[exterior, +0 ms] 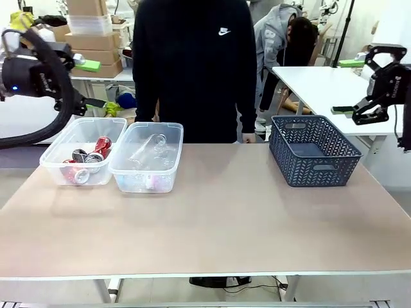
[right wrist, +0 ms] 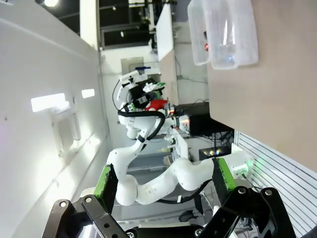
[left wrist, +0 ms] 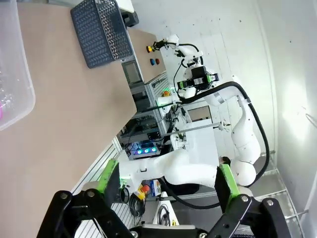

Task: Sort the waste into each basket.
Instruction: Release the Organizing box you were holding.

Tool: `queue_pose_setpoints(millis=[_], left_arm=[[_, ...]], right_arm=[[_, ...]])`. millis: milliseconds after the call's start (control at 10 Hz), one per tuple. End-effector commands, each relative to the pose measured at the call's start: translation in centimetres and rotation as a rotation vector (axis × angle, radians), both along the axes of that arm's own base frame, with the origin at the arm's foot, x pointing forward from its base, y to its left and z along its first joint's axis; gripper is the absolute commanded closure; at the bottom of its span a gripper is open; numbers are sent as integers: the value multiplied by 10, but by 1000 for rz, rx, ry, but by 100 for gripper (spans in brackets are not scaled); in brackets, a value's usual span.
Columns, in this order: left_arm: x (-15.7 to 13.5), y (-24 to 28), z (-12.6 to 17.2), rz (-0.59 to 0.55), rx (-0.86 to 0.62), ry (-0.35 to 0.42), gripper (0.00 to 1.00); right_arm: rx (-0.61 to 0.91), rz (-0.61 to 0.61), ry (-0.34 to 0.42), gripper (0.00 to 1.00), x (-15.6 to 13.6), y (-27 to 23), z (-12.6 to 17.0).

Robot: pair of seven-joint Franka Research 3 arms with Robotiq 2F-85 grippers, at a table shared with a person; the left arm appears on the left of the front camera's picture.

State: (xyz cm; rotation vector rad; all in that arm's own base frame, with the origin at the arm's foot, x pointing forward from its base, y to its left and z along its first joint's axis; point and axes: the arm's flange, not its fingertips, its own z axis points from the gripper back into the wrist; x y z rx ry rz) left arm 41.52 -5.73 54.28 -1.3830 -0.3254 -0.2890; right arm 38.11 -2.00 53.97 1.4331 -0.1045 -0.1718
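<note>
Both claws, left [exterior: 90, 83] and right [exterior: 350, 86], are held released above the matte desk [exterior: 212, 218], where glossy cans [exterior: 87, 160] are seen in a clear tub [exterior: 58, 147] at ten o'clock.

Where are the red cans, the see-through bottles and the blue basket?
red cans [exterior: 101, 145], front view, on one can's side.
see-through bottles [exterior: 151, 144], front view, on a bottle's body.
blue basket [exterior: 319, 168], front view, on its near wall.

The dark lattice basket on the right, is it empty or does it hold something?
Empty. The front view shows the bare floor of the lattice basket; cans and bottles lie in the clear tubs.
</note>
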Motion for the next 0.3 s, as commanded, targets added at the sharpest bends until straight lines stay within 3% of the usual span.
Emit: queue_pose_setpoints(millis=[0,200], left_arm=[[3,3,6,-5,-9,14,0],[3,3,6,-5,-9,14,0]], right_arm=[[20,12,-8,0,5,-1,4],[20,12,-8,0,5,-1,4]])
